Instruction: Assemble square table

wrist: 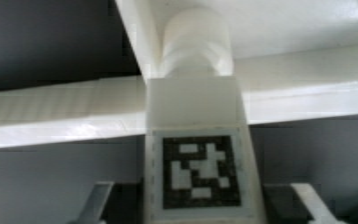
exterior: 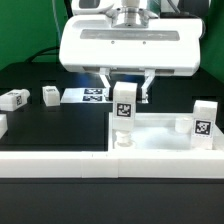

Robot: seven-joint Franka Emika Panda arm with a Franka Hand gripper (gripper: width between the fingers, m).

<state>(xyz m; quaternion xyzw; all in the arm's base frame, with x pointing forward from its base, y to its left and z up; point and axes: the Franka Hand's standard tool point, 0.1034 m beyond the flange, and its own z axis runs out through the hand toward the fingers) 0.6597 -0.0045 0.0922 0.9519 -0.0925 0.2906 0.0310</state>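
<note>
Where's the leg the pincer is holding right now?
In the exterior view the leg stands upright at the tabletop's left corner, between the pincer's fingers, left of another leg.

Upright legs (exterior: pixel 123 112) (exterior: pixel 203 122) flank open tray (exterior: pixel 160 135) (wall (exterior: pixel 60 163) ahead).

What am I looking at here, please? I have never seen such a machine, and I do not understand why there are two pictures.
It is a robot arm building a small white table. The exterior view is taken by a camera off the arm, looking at the whole scene. The big white block at the top is the arm's wrist, and under it hangs the claw, its two-fingered grasping part. The claw grips a short white leg bearing a black-and-white tag, standing upright at a corner of the square table top. Another leg already stands on the top. Three loose white pieces lie on the black table, near the flat marker board. The wrist view comes from a camera on the arm, so the held leg looks very large there.
</note>
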